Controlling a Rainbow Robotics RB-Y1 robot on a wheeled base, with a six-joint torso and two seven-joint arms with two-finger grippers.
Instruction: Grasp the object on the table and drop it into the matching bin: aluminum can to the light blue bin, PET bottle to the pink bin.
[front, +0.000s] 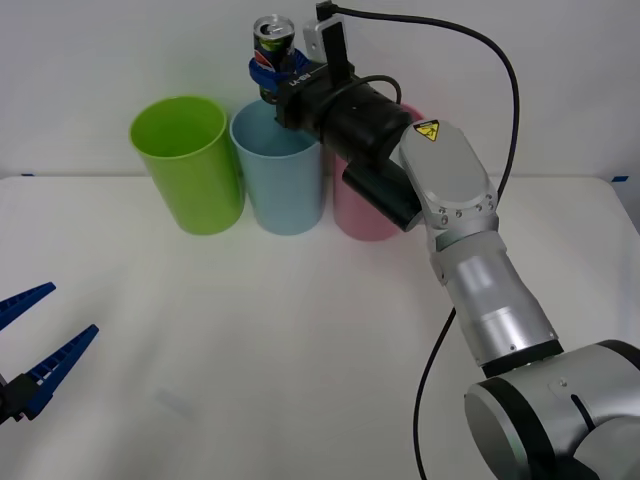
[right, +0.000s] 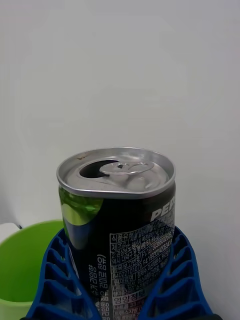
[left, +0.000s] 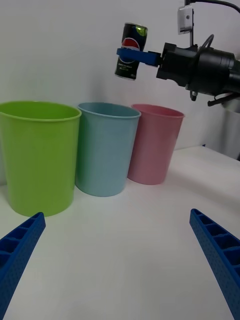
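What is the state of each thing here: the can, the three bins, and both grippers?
Can: held in the air, slightly tilted, tab opening open.
Right gripper: shut on the can, above the blue bin.
Blue bin: upright on the table, between the other two.
Green bin: upright.
Pink bin: upright, partly hidden by the right arm.
Left gripper: jaws open, low over the table, holding nothing.

Right pincer clamping upright aluminum can, lime green bin beside

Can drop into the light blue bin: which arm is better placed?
Right. Its end effector already grips the can above the light blue bin; the left end effector sits open, low over the table.
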